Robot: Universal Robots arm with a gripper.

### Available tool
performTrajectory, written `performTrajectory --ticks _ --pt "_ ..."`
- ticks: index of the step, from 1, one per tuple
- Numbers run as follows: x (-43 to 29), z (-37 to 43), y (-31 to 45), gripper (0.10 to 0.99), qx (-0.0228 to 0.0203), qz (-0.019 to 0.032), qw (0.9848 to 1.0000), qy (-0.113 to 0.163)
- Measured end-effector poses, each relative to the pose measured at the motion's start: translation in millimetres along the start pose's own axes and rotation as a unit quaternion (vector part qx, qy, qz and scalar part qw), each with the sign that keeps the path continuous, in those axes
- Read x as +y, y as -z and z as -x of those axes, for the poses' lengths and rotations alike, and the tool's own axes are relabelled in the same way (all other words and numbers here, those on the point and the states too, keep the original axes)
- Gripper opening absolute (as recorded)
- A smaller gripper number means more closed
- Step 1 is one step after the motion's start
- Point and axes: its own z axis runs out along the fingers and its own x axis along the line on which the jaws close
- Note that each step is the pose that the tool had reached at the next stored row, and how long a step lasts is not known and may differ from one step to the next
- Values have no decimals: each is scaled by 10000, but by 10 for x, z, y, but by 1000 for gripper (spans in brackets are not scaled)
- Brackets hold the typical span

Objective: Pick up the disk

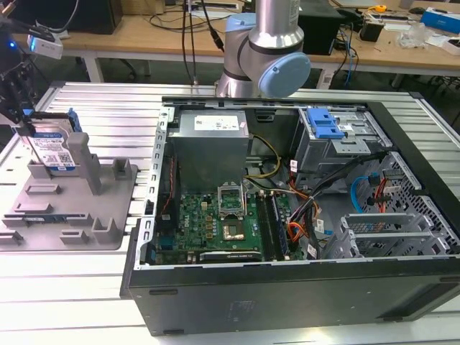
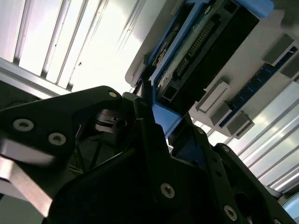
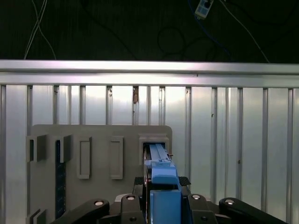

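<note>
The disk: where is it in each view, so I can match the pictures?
Exterior view: the disk stands on edge at that view's far left, on the grey fixture.
First wrist view: blue-framed edge between the jaws.
Second wrist view: connector end beyond the jaws.
Shared landmark: the grey fixture.

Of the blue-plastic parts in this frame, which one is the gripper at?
The disk with its blue frame, upright in the grey fixture at the exterior view's left, with the gripper on it. The blue bracket sits inside the computer case.
</note>
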Motion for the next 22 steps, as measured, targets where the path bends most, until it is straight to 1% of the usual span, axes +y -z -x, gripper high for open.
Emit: performTrajectory --ticks 2,4,5,7,8,9,12,13,14,15,19,20,21,22 --pt "1 -3 13 369 0 1 10000 -1" --pt "2 -3 99 369 0 3 10000 -1" --pt "3 -3 191 369 0 3 10000 -1" --pt "5 -2 347 369 0 3 10000 -1" --pt "7 -2 452 369 0 3 10000 -1" --pt "8 -2 519 369 0 3 10000 -1" --pt "10 -2 672 369 0 2 10000 -1" --pt "11 -2 737 369 0 3 10000 -1" --pt "12 -2 781 369 0 4 10000 -1" --pt "13 -2 866 369 0 3 10000 -1" --pt "16 -2 1071 369 0 3 10000 -1" --pt "17 -2 1139 369 0 3 10000 -1" --pt "18 -2 1184 369 0 3 10000 -1" --pt "19 -2 1253 369 0 3 10000 -1"
